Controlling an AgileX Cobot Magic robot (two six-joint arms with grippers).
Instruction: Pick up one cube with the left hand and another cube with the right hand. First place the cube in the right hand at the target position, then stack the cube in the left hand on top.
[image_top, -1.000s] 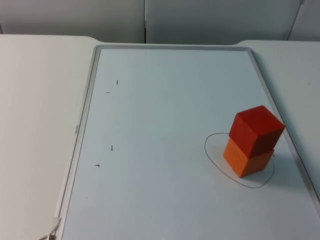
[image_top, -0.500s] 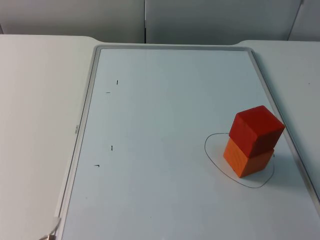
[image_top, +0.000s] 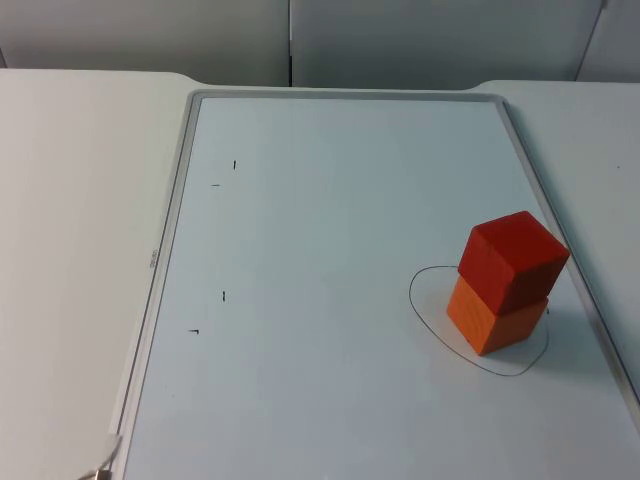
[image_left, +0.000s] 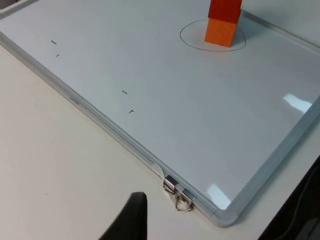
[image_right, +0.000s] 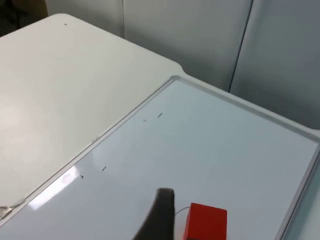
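Cubes are what matter here, and nothing about them has shifted over the last second: the top view matches the two before it, which I take to mean the stack has settled and the job is as good as done. Nearest to me, the left gripper (image_left: 131, 220) hangs over the bare white table (image_top: 70, 200) just off the whiteboard's (image_top: 165, 250) corner, close to the little metal clip (image_top: 103, 462) on the frame and well apart from the stack; I cannot tell how its jaws stand, nor whether it is moving or waiting. A bit further in, a few short pen ticks (image_top: 223, 296) mark the board's left side. Beyond them, toward the right edge, is the hand-drawn ring (image_top: 425, 310), the target spot, with the orange cube (image_top: 490, 322) standing inside it and the red cube (image_top: 512, 258) resting on top, turned slightly and overhanging a little, yet sitting flat. The right gripper (image_right: 159, 215) hovers above the board with the red cube just beside it in its own view, not touching; its jaws are partly open. Furthest off, the board's top edge meets the grey partition wall (image_top: 400, 40).
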